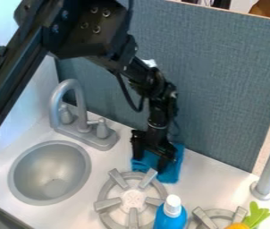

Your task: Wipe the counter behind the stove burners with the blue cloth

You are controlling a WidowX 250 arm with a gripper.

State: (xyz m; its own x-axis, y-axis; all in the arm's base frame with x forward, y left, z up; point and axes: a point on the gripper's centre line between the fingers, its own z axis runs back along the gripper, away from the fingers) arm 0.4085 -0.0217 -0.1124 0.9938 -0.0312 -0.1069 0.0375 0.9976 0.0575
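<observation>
Claw (pixel 150 164) spread at blue cloth (pixel 172 173), apparently lining up a grasp.
Bottom of frame: blue bottle (pixel 170 220) beside burner (pixel 107 204). Just beyond, center-right: cloth on counter (pixel 221 184), near the base of gray-blue panel (pixel 224 89), claw's fingers apart with cloth showing between. Next move seems to call for pinching a fold, clear of burner. Faucet (pixel 55 107) farther, left of frame.

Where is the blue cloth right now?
In the camera view, the blue cloth lies slightly right of centre, below the middle, under the gripper and between the grey-blue panel and the burner beside the blue bottle.
</observation>
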